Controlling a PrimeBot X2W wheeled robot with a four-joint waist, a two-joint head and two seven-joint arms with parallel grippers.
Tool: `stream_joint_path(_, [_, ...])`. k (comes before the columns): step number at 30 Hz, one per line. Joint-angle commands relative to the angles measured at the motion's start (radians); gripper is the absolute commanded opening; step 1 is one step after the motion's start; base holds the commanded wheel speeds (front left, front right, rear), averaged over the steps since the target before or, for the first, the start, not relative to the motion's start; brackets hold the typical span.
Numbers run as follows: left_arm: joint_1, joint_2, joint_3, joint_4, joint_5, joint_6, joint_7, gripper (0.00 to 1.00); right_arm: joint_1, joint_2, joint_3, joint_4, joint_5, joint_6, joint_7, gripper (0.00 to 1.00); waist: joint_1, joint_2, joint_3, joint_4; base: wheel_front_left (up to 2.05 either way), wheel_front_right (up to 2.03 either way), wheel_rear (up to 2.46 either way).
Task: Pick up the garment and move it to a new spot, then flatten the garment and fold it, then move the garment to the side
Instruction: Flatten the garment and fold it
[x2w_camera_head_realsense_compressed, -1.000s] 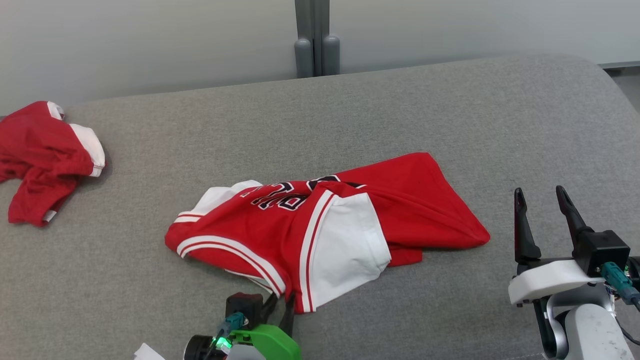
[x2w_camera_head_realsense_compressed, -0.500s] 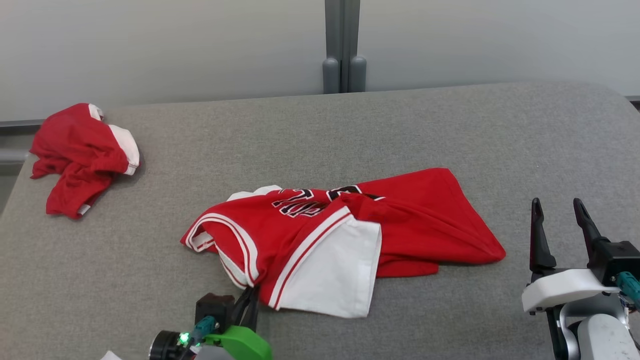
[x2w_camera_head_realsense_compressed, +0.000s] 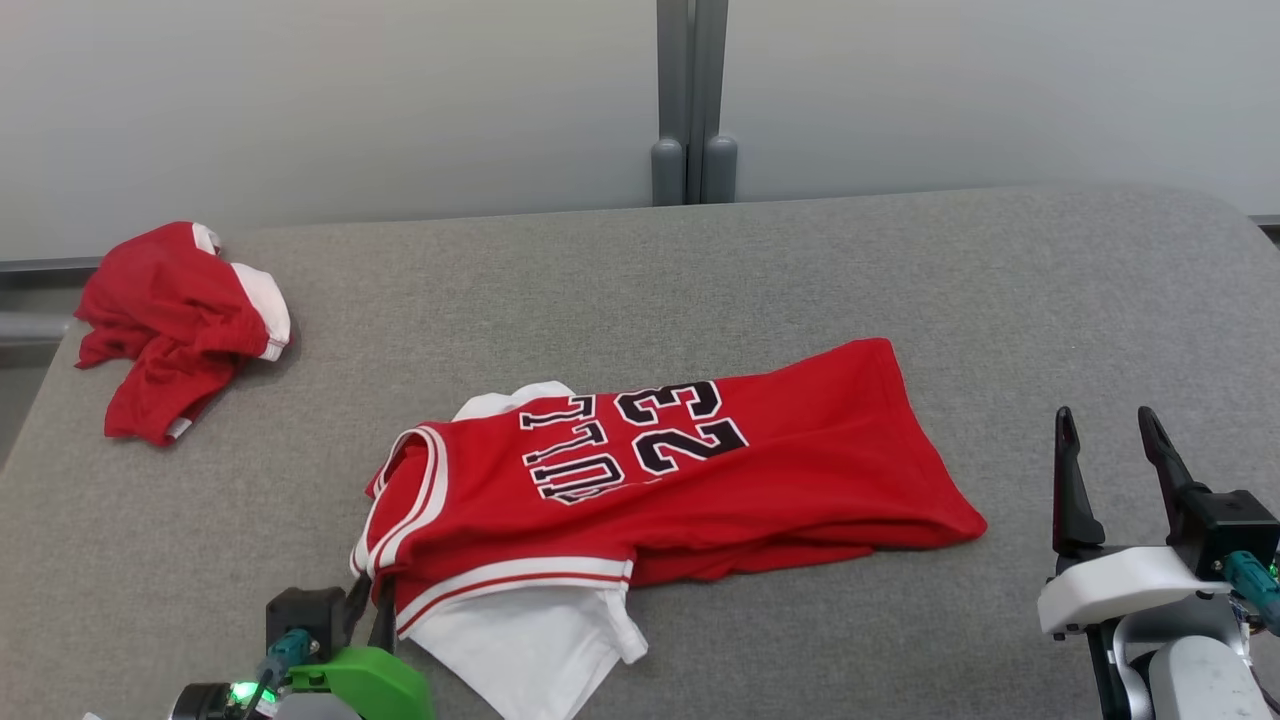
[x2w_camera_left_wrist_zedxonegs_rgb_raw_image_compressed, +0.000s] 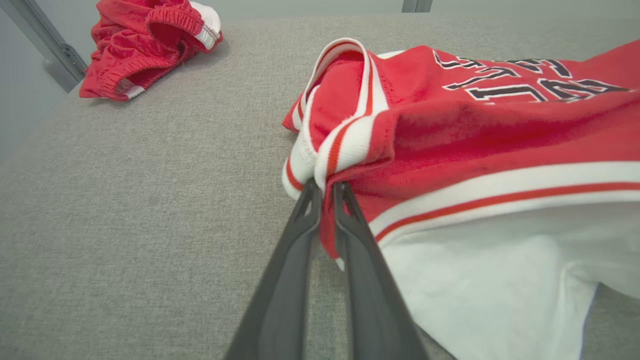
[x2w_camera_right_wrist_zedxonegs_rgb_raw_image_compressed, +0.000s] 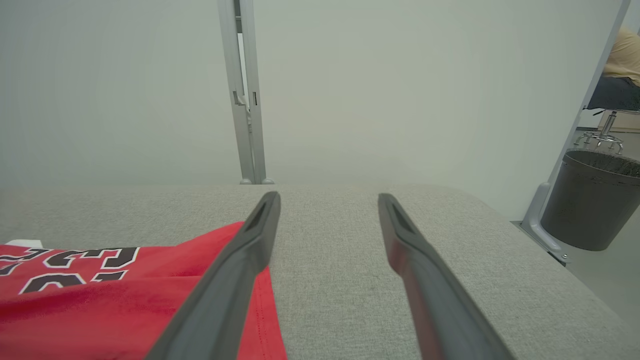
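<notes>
Unfolded since a second ago, the jersey (x2w_camera_head_realsense_compressed: 680, 470) now shows its number 23, and its white flap has swung to the near edge. It lies in the middle of the grey surface (x2w_camera_head_realsense_compressed: 800, 260). The left fingers (x2w_camera_left_wrist_zedxonegs_rgb_raw_image_compressed: 292, 260) are clamped on its striped trim at the near left corner. The right fingers (x2w_camera_head_realsense_compressed: 1069, 485) stand apart, empty, just off the jersey's right end. Crumpled shorts (x2w_camera_head_realsense_compressed: 180, 320) lie far left, well apart.

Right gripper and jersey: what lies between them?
Nothing but bare grey table, as the head view shows; the open right gripper stands apart from the jersey.
</notes>
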Motion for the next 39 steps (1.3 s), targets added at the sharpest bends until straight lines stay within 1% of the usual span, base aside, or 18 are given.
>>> stream_joint_path(1, [-0.022,0.007,0.004,0.008,0.011,0.004,-0.007,1.0,0.01,-0.002,0.004,0.003,0.005,-0.001,-0.003,1.0,0.0,0.0,-0.004,-0.007,0.0,0.0,0.0])
stream_joint_path(4, [-0.038,0.003,0.005,0.015,0.015,0.003,-0.018,1.0,0.015,-0.002,0.005,0.001,0.001,-0.001,-0.003,1.0,0.0,0.0,-0.008,-0.014,0.0,0.0,0.0])
stream_joint_path(8, [-0.073,0.016,-0.007,-0.011,0.035,0.009,-0.021,1.0,0.024,-0.002,-0.004,-0.007,-0.005,-0.001,-0.003,1.0,0.0,0.0,-0.012,-0.018,0.0,0.0,0.0])
stream_joint_path(11, [-0.117,0.021,-0.023,-0.052,0.06,0.001,-0.011,1.0,0.024,-0.002,-0.008,-0.012,-0.008,-0.001,-0.003,1.0,0.0,0.0,-0.011,-0.019,0.0,0.0,0.0])
stream_joint_path(14, [-0.174,0.009,-0.046,-0.077,0.085,-0.011,0.012,1.0,0.018,-0.002,-0.005,-0.015,-0.009,-0.001,-0.003,1.0,0.0,0.0,-0.004,-0.024,0.0,0.0,0.0])
stream_joint_path(17, [-0.247,-0.015,-0.091,-0.073,0.107,-0.043,0.057,1.0,0.004,-0.002,0.002,-0.017,-0.01,-0.001,-0.003,1.0,0.0,0.0,0.011,-0.034,0.0,0.0,0.0])
stream_joint_path(21, [-0.347,-0.057,-0.159,-0.016,0.115,-0.122,0.164,1.0,-0.022,-0.002,0.019,-0.02,-0.017,-0.001,-0.003,1.0,0.0,0.0,0.052,-0.053,0.0,0.0,0.0])
stream_joint_path(25, [-0.438,-0.096,-0.212,0.085,0.131,-0.182,0.244,1.0,-0.053,-0.002,0.037,-0.027,-0.024,-0.001,-0.003,1.0,0.0,0.0,0.114,-0.081,0.0,0.0,0.0])
stream_joint_path(29, [-0.519,-0.128,-0.232,0.194,0.136,-0.206,0.306,1.0,-0.088,-0.002,0.048,-0.034,-0.032,-0.001,-0.001,1.0,0.0,0.0,0.173,-0.112,0.0,0.0,0.0])
stream_joint_path(32, [-0.569,-0.146,-0.249,0.266,0.129,-0.244,0.36,1.0,-0.108,-0.001,0.052,-0.036,-0.034,-0.001,0.0,1.0,0.0,0.0,0.206,-0.131,0.0,0.0,0.0])
stream_joint_path(36, [-0.619,-0.16,-0.263,0.333,0.112,-0.292,0.421,1.0,-0.127,-0.001,0.051,-0.031,-0.032,-0.001,-0.001,1.0,0.0,0.0,0.236,-0.146,0.0,0.0,0.0])
stream_joint_path(39, [-0.646,-0.161,-0.283,0.369,0.121,-0.309,0.455,1.0,-0.138,-0.001,0.054,-0.027,-0.027,-0.001,-0.001,1.0,0.0,0.0,0.251,-0.153,0.0,0.0,0.0])
